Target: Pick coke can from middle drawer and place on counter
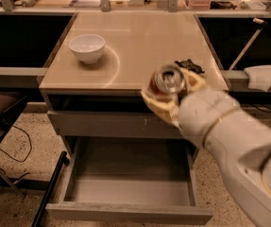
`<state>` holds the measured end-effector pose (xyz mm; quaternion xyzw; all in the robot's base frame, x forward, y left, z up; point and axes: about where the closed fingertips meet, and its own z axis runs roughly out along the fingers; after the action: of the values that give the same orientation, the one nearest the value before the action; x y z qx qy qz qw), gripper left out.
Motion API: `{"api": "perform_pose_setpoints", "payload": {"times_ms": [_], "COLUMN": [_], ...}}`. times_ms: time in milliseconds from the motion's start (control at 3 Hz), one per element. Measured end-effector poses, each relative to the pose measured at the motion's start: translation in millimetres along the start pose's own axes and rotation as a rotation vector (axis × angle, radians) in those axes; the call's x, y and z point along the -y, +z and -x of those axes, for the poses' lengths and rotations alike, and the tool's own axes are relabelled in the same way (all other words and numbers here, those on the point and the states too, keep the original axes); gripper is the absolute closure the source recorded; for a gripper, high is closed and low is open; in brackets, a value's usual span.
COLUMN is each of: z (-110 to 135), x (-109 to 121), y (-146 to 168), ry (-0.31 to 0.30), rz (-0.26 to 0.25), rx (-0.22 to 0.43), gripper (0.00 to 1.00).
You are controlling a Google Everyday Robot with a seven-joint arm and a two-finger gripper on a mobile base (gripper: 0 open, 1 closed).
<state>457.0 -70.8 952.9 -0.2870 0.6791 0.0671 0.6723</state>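
As the jaws stood: clamped on the coke can (167, 79), one pale finger (150, 99) on each side of its body; the gripper (170, 88) hung by the near edge of the counter (139, 37).
Can's place: between the jaws, silver top and pull tab turned toward the camera, well above the middle drawer (125, 193).
Middle drawer: below the jaws, pulled open, its grey floor showing.
Handling: judged light, thin-walled and smooth, so likely to dent under a hard squeeze and to slip under a loose one. The mid-body hold seemed the right place.
Neighbours: a white bowl (87, 47) stood left of and beyond the jaws, well apart. A small black lumpy object (188, 64) lay just beyond them on the counter, near any likely set-down spot.
Hidden: the fingers covered most of the can's red side. Whether the can was over the counter or just short of its edge could not be told. The arm (234, 141) ran out of view at the lower right.
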Motion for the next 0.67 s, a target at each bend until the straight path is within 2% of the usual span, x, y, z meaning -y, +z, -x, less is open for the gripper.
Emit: {"api": "perform_pose_setpoints", "payload": {"times_ms": [333, 667], "z": [50.8, 50.0], "x": [10.5, 10.6], "y": [5.7, 5.6], "ry": [-0.067, -0.065], "rz": [-0.032, -0.031], "rx": [0.039, 0.040], "gripper": [1.00, 1.00]}}
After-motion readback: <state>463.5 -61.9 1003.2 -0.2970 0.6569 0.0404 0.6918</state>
